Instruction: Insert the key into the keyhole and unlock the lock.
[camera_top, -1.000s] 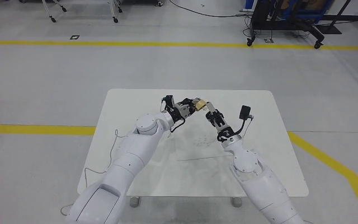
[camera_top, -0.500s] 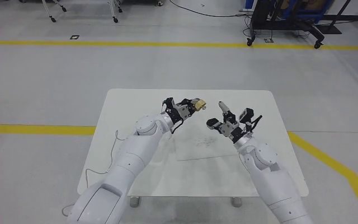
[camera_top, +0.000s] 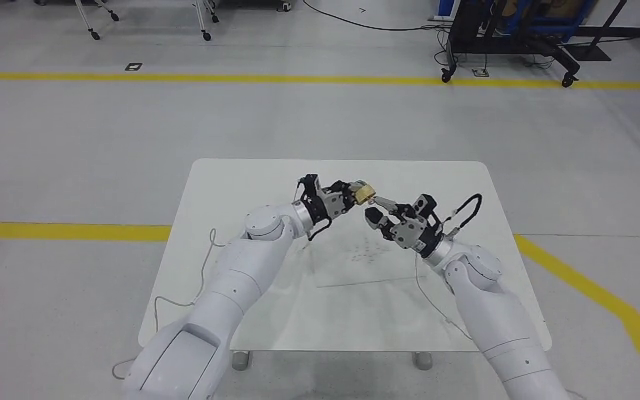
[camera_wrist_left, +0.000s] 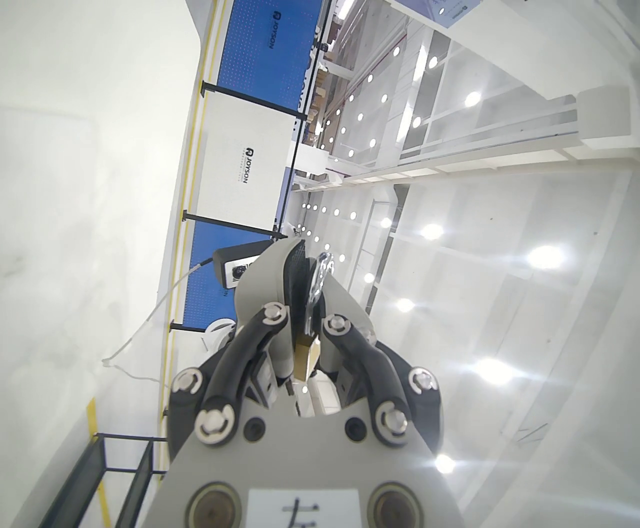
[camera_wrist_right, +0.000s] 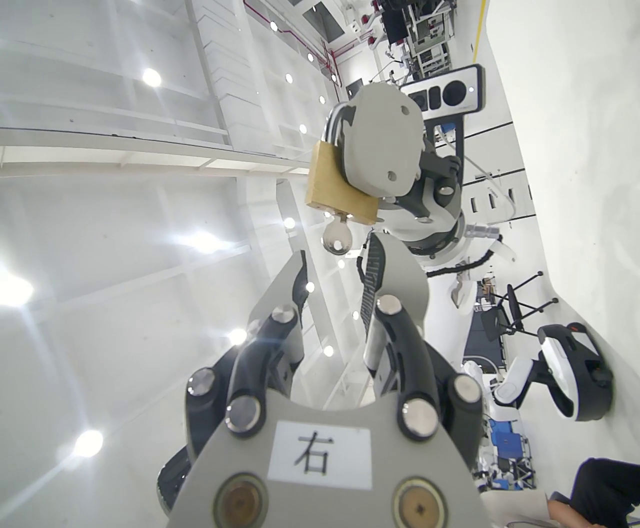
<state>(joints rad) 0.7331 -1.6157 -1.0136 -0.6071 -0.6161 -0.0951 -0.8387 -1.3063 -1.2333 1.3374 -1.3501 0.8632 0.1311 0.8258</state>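
Note:
A brass padlock (camera_top: 362, 189) with a steel shackle hangs above the middle of the white table (camera_top: 230, 210), and my left gripper (camera_top: 350, 190) is shut on it. In the right wrist view the padlock (camera_wrist_right: 332, 180) sits between the left gripper's pale fingers (camera_wrist_right: 382, 145). A silver key (camera_wrist_right: 336, 241) sticks out of its underside. My right gripper (camera_wrist_right: 337, 260) is open, with the key's head just past its fingertips and not touching them. In the left wrist view the shackle (camera_wrist_left: 320, 280) and brass body (camera_wrist_left: 305, 360) show between the shut fingers of the left gripper (camera_wrist_left: 312, 272).
A faint rectangular sheet (camera_top: 365, 260) lies flat on the table under the grippers. A thin cable (camera_top: 205, 262) trails over the table's left side. Yellow floor lines run beyond the table edges.
The right gripper left the lock and swung out to the right, then came back and now sits open just below the key. The left gripper with the padlock shifted slightly right.

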